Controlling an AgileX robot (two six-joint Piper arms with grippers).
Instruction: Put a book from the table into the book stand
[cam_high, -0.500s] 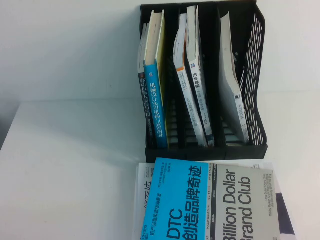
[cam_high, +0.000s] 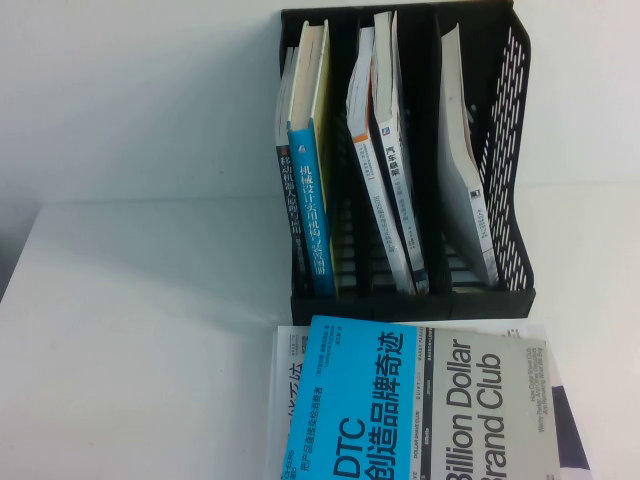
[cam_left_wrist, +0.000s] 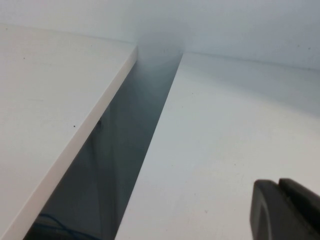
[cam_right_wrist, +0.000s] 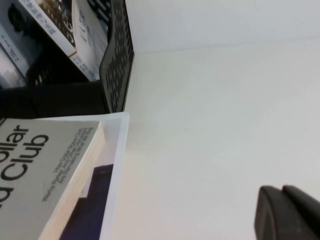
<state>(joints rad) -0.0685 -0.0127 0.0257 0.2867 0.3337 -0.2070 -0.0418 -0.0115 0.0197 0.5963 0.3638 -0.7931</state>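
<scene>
The book (cam_high: 420, 405), half bright blue and half grey with "DTC" and "Billion Dollar Brand Club" on the cover, lies flat at the near edge of the white table (cam_high: 140, 350), just in front of the black book stand (cam_high: 410, 300). Its grey half shows in the right wrist view (cam_right_wrist: 45, 170), beside the stand's mesh side (cam_right_wrist: 117, 65). Neither gripper shows in the high view. My left gripper (cam_left_wrist: 280, 192) is shut and empty over bare white tabletop. My right gripper (cam_right_wrist: 282, 197) is shut and empty over the table, to the right of the book.
The stand holds several upright books in its three slots, with a blue-spined one (cam_high: 312, 200) in the left slot. A white book (cam_high: 285, 370) lies under the DTC book. The left wrist view shows a dark gap (cam_left_wrist: 125, 150) between two white surfaces.
</scene>
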